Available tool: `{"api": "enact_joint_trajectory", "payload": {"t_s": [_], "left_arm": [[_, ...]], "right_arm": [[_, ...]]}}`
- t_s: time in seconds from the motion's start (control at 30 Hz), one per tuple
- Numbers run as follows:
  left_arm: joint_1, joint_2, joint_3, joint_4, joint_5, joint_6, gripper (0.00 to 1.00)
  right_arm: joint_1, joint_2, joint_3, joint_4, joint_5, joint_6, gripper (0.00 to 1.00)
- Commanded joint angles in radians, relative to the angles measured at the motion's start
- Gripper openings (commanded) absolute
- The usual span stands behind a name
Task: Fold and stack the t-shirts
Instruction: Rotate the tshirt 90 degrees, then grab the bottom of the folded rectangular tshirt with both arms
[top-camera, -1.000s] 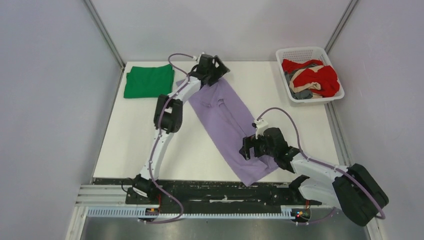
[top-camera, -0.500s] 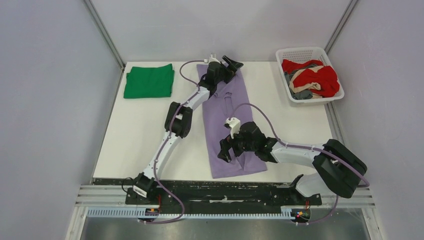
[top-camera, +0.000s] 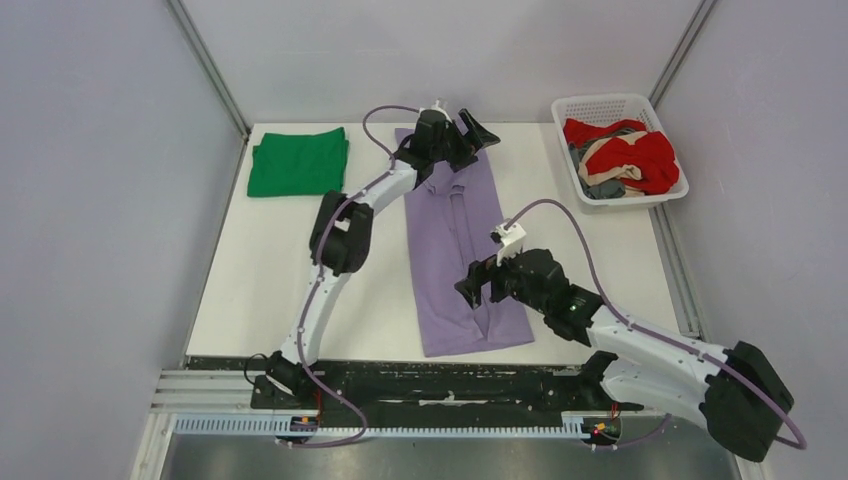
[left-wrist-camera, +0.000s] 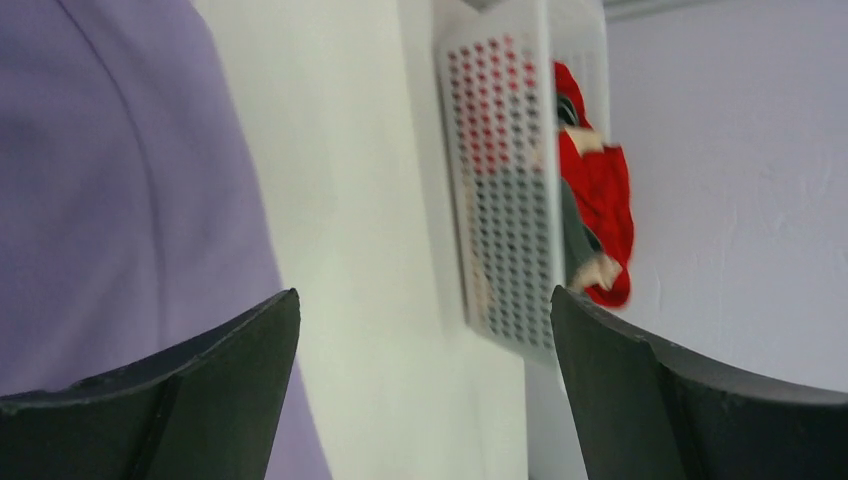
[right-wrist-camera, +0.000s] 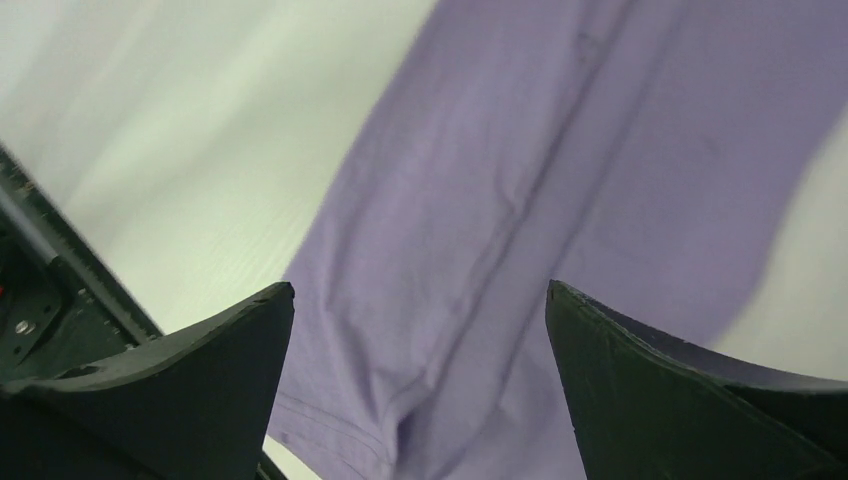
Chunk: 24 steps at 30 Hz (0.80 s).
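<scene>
The purple shirt (top-camera: 460, 250) lies mid-table, running 12 to 6 o'clock. Your left gripper (top-camera: 472, 135) and right gripper (top-camera: 480, 292) hang spread and empty over its ends. Pinch only one layer and the fold will likely open.

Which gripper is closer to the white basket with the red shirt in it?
Left. The left gripper is open over the far end of the lavender shirt, level with the basket. The right gripper is open above its near end, farther off.

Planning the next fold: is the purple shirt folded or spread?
Partly folded: the purple shirt lies as a long narrow strip, no sleeves sticking out.
</scene>
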Motion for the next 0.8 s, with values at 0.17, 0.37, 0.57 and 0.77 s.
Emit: {"api": "enact_joint_trajectory", "payload": {"t_s": [0.17, 0.37, 0.57, 0.77], "left_arm": [[-0.155, -0.944, -0.830, -0.281, -0.227, 0.349, 1.00], [-0.394, -1.307, -1.356, -0.404, -0.415, 0.287, 1.00], [-0.541, -1.491, -1.588, -0.499, -0.364, 0.146, 0.98], [-0.578, -1.497, -1.684, -0.404, -0.307, 0.077, 0.84]], "right_arm": [[-0.186, -0.245, -0.102, -0.364, 0.203, 0.098, 0.98], [-0.287, -0.248, -0.082, -0.536, 0.081, 0.031, 0.98], [-0.290, -0.290, -0.079, -0.614, 0.044, 0.000, 0.98], [-0.291, -0.300, -0.139, -0.612, 0.007, 0.006, 0.92]]}}
